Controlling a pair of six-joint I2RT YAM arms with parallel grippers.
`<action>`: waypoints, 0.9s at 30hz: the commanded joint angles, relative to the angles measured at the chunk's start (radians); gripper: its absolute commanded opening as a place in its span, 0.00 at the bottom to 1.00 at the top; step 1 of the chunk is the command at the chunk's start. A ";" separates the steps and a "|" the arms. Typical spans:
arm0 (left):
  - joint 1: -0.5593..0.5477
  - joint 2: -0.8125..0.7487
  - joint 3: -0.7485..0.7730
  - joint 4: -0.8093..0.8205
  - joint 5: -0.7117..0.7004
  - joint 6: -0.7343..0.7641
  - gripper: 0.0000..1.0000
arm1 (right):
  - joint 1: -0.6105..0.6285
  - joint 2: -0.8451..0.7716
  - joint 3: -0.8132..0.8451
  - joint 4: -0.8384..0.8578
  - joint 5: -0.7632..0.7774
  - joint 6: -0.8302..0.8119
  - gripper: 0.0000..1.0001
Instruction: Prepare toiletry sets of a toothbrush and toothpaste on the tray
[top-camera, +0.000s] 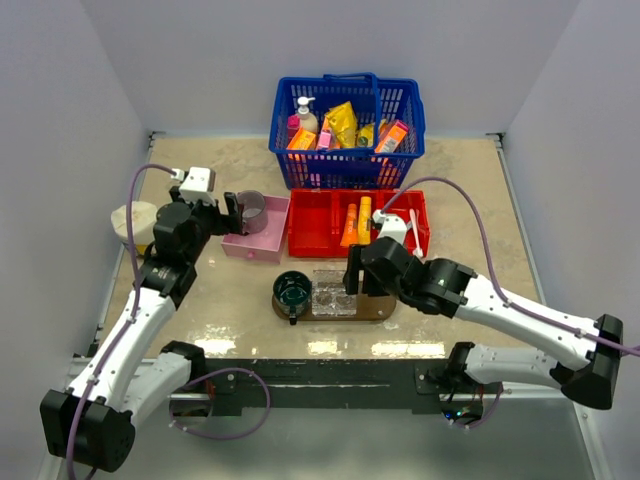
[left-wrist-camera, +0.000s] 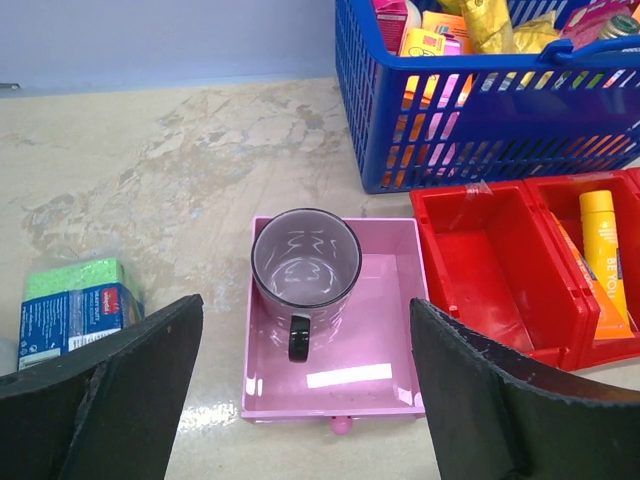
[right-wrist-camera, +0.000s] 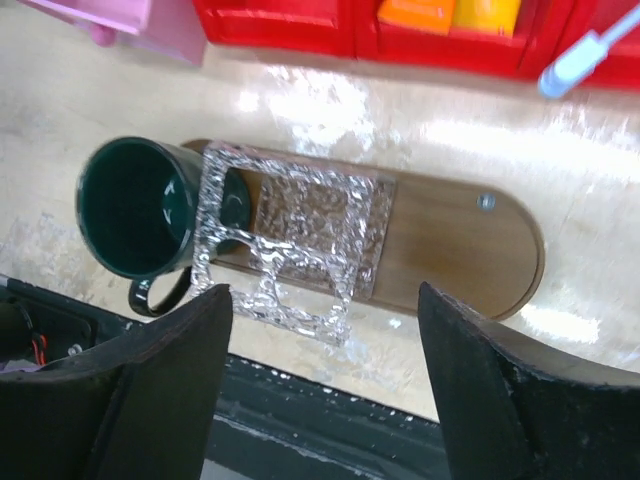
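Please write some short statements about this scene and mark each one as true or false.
1. A green mug stands at one end of the tray. True.
2. The two tubes lie on the tray. False: they lie in the middle compartment of the red bin.
3. A grey mug sits in the pink box. True.
4. The right claw holds a toothbrush. False: it is open and empty above the tray, and the toothbrush lies in the red bin.
5. The left claw is open above the pink box. True.
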 joint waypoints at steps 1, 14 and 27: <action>-0.009 0.029 0.025 0.034 -0.011 0.041 0.88 | -0.031 0.006 0.108 0.049 0.041 -0.155 0.79; 0.080 0.504 0.448 -0.193 0.141 0.132 0.72 | -0.348 0.049 0.115 0.463 -0.450 -0.398 0.68; 0.155 0.756 0.527 -0.265 0.207 0.149 0.60 | -0.348 -0.034 0.010 0.451 -0.452 -0.430 0.64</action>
